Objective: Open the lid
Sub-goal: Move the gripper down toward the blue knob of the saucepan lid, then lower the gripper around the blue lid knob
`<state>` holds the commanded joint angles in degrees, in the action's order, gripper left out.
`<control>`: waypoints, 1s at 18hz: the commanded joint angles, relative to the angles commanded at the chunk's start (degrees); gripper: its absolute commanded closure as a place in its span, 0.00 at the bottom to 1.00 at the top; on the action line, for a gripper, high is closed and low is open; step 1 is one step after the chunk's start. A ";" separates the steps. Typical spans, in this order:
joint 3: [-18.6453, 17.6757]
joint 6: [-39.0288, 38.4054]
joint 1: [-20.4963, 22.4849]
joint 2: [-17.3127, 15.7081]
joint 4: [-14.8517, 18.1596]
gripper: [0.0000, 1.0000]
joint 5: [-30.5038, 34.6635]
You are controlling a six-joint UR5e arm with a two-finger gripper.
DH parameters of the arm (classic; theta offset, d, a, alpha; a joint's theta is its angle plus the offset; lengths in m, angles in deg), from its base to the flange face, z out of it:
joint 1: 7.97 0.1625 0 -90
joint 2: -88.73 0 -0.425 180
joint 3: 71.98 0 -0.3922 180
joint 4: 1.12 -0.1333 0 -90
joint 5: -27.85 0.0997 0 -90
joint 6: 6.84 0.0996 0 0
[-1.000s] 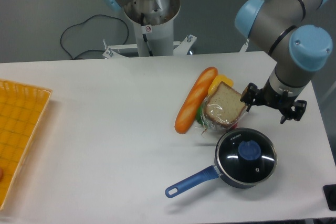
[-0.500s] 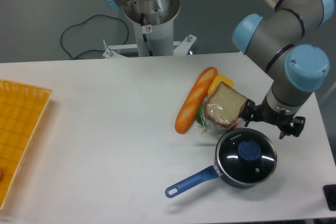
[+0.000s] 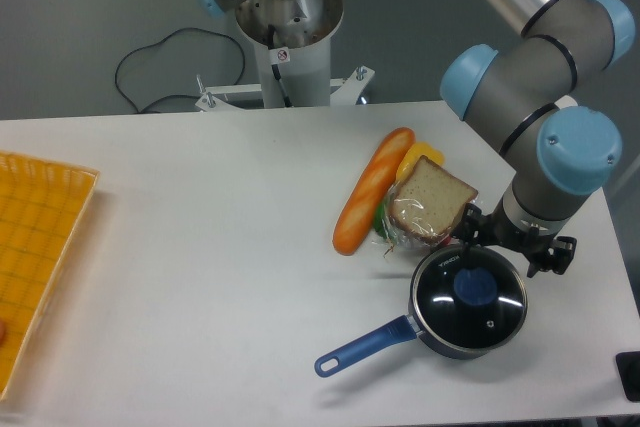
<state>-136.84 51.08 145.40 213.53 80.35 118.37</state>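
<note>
Claw (image 3: 510,247) lowered closer toward lid (image 3: 470,289); gripper open, lid unmoved on saucepan (image 3: 425,319).

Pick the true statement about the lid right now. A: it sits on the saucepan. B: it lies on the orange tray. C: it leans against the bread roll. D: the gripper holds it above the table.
A: the lid sits flat on the saucepan, blue knob up and ungripped.

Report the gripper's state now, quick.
Gripper: fully open; it hangs just behind the lid, holding nothing visible.
</note>
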 joint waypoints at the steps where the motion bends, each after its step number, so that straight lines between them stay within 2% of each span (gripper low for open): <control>1: 0.09 -0.09 0.00 0.00 0.00 0.00 -0.17; 9: -0.35 -2.37 -0.44 -0.26 0.09 0.00 -0.61; 14: 1.05 -3.77 -0.53 0.79 0.53 0.00 -0.61; 18: 3.86 -4.65 -0.79 2.37 2.29 0.00 -0.70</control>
<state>-132.98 46.42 144.61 215.90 82.64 117.67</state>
